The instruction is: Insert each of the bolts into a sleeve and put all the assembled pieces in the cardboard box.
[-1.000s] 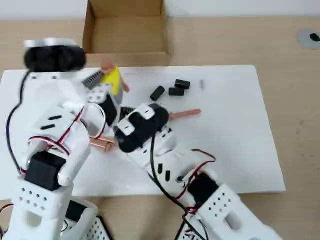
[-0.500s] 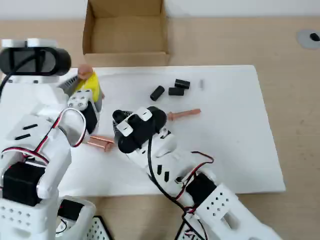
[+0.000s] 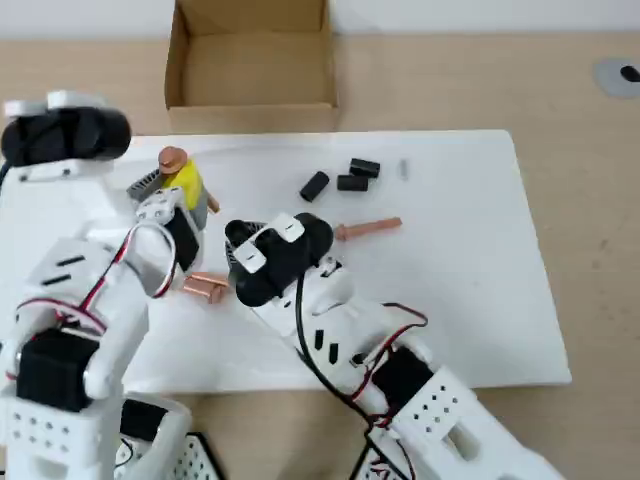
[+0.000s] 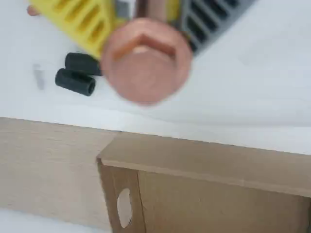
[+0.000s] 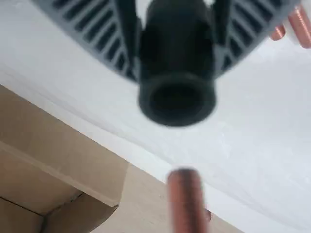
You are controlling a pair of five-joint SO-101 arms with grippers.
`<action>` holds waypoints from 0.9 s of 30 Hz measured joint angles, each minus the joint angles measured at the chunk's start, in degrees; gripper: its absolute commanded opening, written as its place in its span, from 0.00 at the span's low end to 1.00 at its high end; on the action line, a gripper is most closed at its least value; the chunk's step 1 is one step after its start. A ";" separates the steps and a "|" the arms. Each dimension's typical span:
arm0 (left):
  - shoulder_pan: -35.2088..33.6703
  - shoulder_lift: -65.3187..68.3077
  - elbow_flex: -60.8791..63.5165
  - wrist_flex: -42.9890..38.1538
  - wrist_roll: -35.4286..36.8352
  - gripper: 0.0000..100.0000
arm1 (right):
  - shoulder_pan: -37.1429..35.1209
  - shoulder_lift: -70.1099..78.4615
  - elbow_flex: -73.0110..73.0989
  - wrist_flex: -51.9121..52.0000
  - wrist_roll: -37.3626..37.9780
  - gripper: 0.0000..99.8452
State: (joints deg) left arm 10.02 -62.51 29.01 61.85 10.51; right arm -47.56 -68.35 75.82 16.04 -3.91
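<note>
2 grippers, each clamped on a part. The left gripper (image 4: 148,19) has its yellow finger (image 4: 77,17) and grey finger (image 4: 214,19) pressed onto the shaft of a copper bolt (image 4: 146,60), whose round flanged head points at the wrist camera. Seen from above, this held bolt hangs over the left part of the white board (image 3: 470,300), on the near side of the cardboard box (image 3: 250,60).

The right gripper (image 5: 177,39) is closed on a black sleeve (image 5: 177,97), with its open bore facing that arm's camera. It sits near the middle of the board, just right of the left gripper and apart from it.

Between the 2 arms, 2 loose bolts (image 3: 205,287) lie side by side on the board. 1 more bolt, the single bolt (image 3: 368,229), lies flat just right of the right gripper. Farther back, 3 spare sleeves (image 3: 352,183) rest in a loose group on the board, 2 close together and 1 slightly to their left.

The cardboard box stands open on the wooden table (image 3: 580,150) at the board's far edge, with nothing visible in it from above.
</note>
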 measured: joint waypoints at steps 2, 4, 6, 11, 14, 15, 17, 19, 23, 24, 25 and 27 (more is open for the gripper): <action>0.26 -2.37 1.49 0.00 0.09 0.01 | 0.00 0.00 0.00 0.00 0.00 0.01; 1.49 -4.48 2.99 -1.05 0.09 0.01 | 0.00 0.00 0.00 0.00 0.00 0.01; 2.55 -6.24 5.36 -2.81 0.97 0.01 | 0.00 0.00 0.00 0.00 0.00 0.01; 2.90 -8.88 10.81 -7.03 2.46 0.01 | 0.09 0.00 0.00 0.00 0.00 0.01; 2.90 -9.32 12.13 -8.09 2.46 0.01 | 0.09 0.00 0.00 0.00 0.00 0.01; 2.90 -9.41 12.13 -8.18 2.46 0.01 | 0.09 0.00 0.00 0.00 0.00 0.01; 2.90 -9.41 12.13 -8.18 2.46 0.01 | 0.09 0.00 0.00 0.00 0.00 0.01; 2.90 -9.58 12.40 -8.18 2.46 0.01 | 0.09 0.00 0.00 0.00 0.00 0.01; 2.99 -9.58 12.40 -8.18 2.46 0.01 | 0.09 0.00 0.00 0.00 0.00 0.01; 2.99 -9.58 12.40 -8.18 2.46 0.01 | 0.09 0.00 0.00 0.00 0.00 0.01; 2.99 -9.58 12.40 -8.18 2.46 0.01 | 0.09 0.00 0.00 0.00 0.00 0.01; 2.99 -9.58 12.40 -8.18 2.46 0.01 | 0.09 0.00 0.26 0.00 0.00 0.01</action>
State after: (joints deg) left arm 13.01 -72.09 41.41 53.67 12.97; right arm -47.47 -68.35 76.09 16.04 -3.91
